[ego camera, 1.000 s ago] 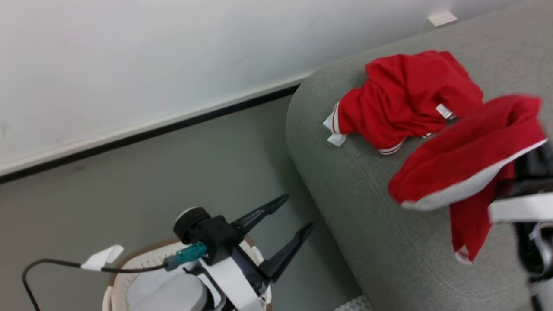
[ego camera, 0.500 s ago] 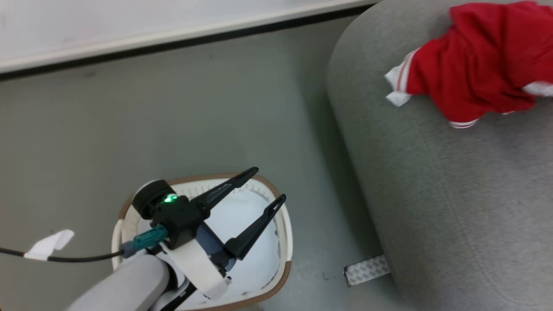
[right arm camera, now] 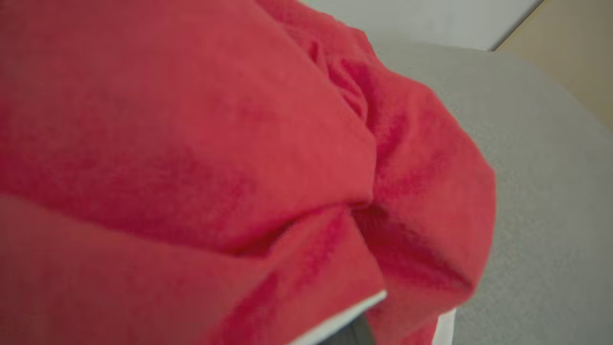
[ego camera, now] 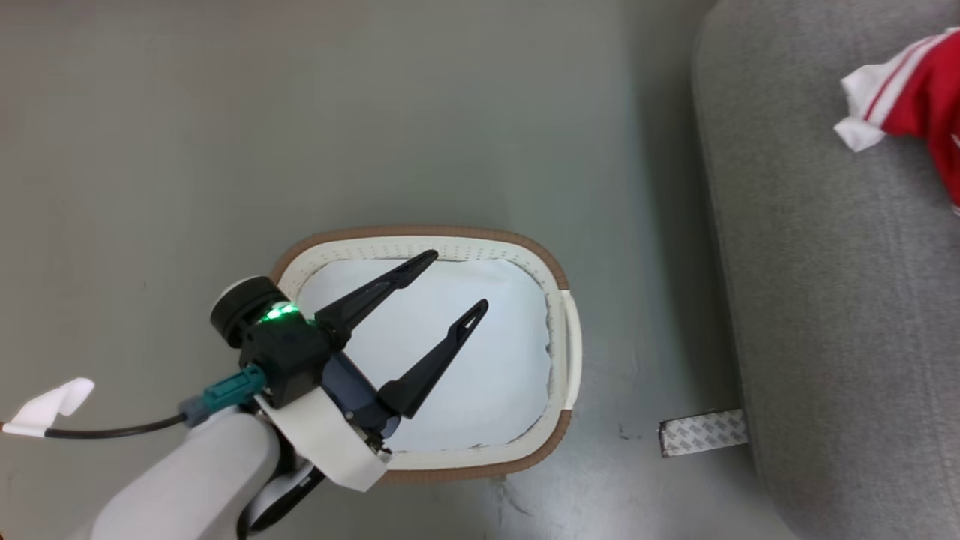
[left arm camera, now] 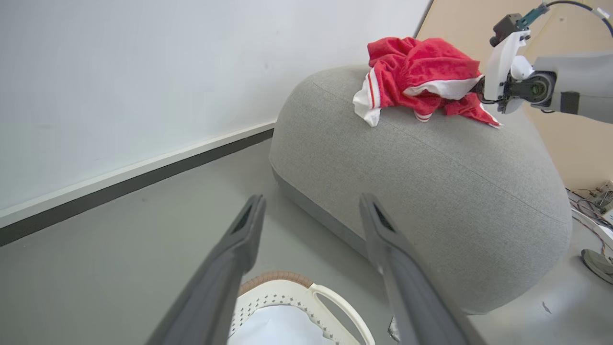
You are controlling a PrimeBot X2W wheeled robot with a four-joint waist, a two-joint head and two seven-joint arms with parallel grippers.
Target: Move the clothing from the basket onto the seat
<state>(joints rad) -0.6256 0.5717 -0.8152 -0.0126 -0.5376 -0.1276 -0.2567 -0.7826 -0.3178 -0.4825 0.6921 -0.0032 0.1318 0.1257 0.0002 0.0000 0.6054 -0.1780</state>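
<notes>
The camera is tilting down onto the basket [ego camera: 420,232]. The left tool [ego camera: 459,279] is hovering open above it. The right tool [left arm camera: 476,88] is clamping clothing [left arm camera: 412,62] on the seat [left arm camera: 431,167], best released away from the edge.

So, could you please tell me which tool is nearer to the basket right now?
Left. The left tool hangs open directly above the basket, over its inside. The right tool is away at the top of the seat, shut on the clothing.
</notes>
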